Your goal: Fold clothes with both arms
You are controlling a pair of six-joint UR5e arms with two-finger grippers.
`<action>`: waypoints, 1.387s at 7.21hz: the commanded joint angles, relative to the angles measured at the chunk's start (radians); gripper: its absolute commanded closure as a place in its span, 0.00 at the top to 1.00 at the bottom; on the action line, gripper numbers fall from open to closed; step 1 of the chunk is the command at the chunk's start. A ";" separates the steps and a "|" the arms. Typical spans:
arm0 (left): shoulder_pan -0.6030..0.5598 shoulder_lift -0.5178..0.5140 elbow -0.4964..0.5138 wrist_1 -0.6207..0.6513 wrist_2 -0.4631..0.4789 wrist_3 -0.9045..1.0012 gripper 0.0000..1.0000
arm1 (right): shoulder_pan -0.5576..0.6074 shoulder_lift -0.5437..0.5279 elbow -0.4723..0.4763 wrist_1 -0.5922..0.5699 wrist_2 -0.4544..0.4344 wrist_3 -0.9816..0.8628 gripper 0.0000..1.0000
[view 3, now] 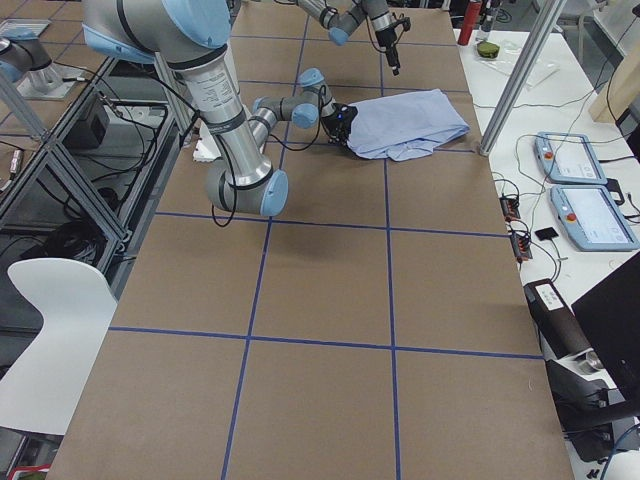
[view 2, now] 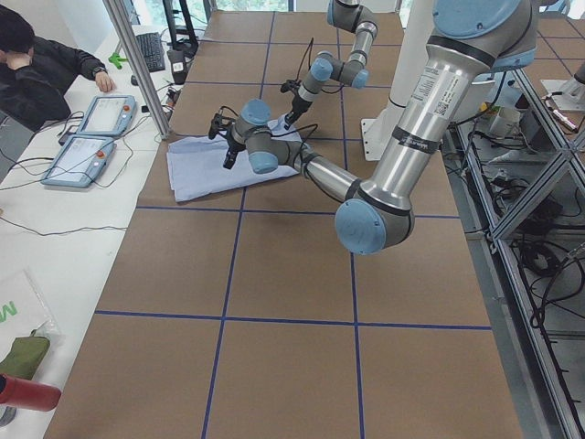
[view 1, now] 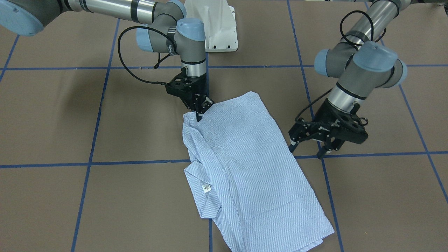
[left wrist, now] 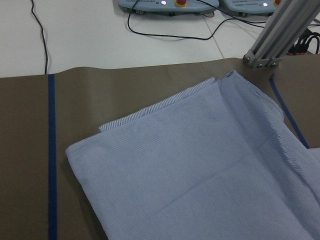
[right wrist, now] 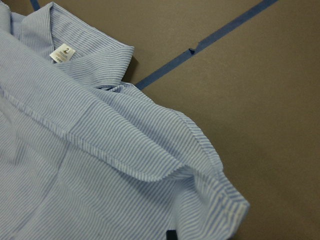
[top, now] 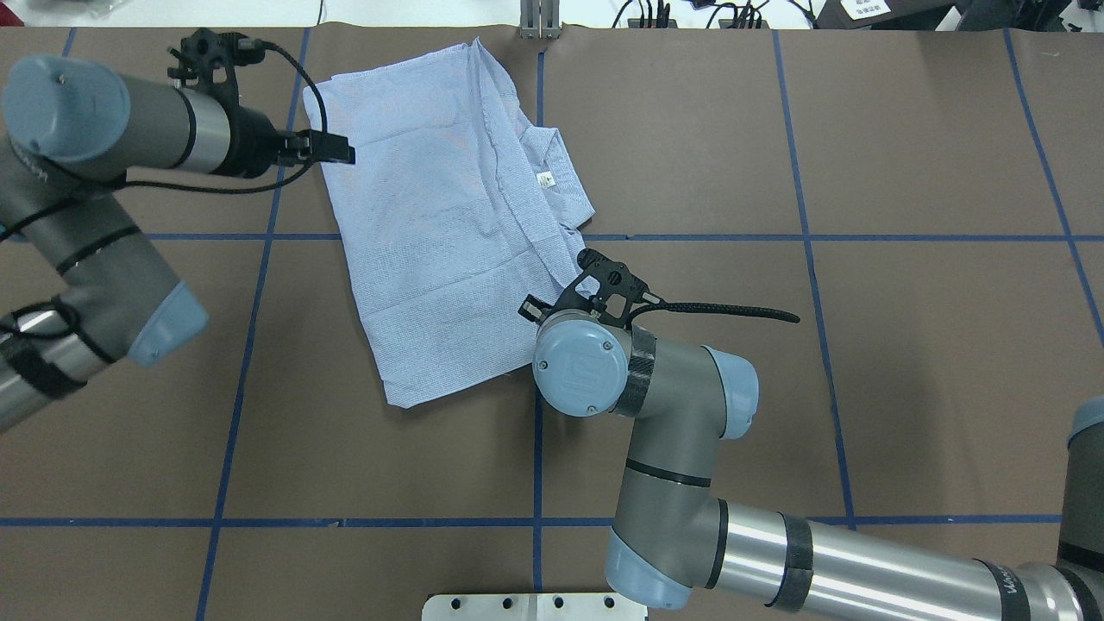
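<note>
Shirt [view 1: 245,157] on the brown table [view 1: 52,122], flat, folded into one long panel, no buttons visible. Lies slantwise across a blue tape line [view 1: 105,163]. Collar [view 1: 199,175] along one long edge, white label [view 1: 206,188] facing up.

Right pincer [view 1: 198,113]: slants down at the shirt's collar-side corner, at the end toward the robot. Clenched, fingertips [view 1: 198,118] together on a fold of cloth there; grasping the shirt. Right wrist camera: rumpled fold close below, one dark fingertip just visible at the bottom edge, on the fabric.

Left pincer [view 1: 305,153]: released, fingers spread, holding nothing. Front view: apart from the shirt, beside the long edge opposite the collar, above the table. Overhead view: overlaps that same edge; touching or not, cannot tell. Left wrist camera: the shirt's far end, layered edges slightly offset, near a metal post [left wrist: 272,35] at the table's rim.

Two control boxes [view 2: 80,160] and a seated person [view 2: 41,64] at the white surface beyond the table.
</note>
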 commanded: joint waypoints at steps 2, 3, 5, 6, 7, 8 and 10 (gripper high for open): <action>0.268 0.157 -0.242 -0.007 0.201 -0.441 1.00 | 0.003 -0.004 0.010 0.000 0.000 0.000 0.00; 0.355 0.157 -0.235 -0.006 0.330 -0.652 0.99 | 0.003 -0.004 0.011 0.000 0.000 0.000 0.00; 0.427 0.181 -0.221 -0.002 0.408 -0.778 0.99 | 0.003 -0.005 0.017 0.000 0.000 0.000 0.00; 0.445 0.181 -0.219 -0.002 0.412 -0.788 1.00 | 0.003 -0.007 0.019 0.000 0.000 0.000 0.00; 0.468 0.181 -0.201 -0.001 0.417 -0.791 1.00 | 0.004 -0.010 0.025 0.000 0.000 0.000 0.00; 0.473 0.177 -0.181 -0.001 0.455 -0.804 1.00 | 0.004 -0.010 0.039 0.000 0.000 0.000 0.00; 0.481 0.173 -0.166 -0.001 0.457 -0.805 1.00 | 0.012 -0.010 0.075 -0.008 0.000 0.000 0.00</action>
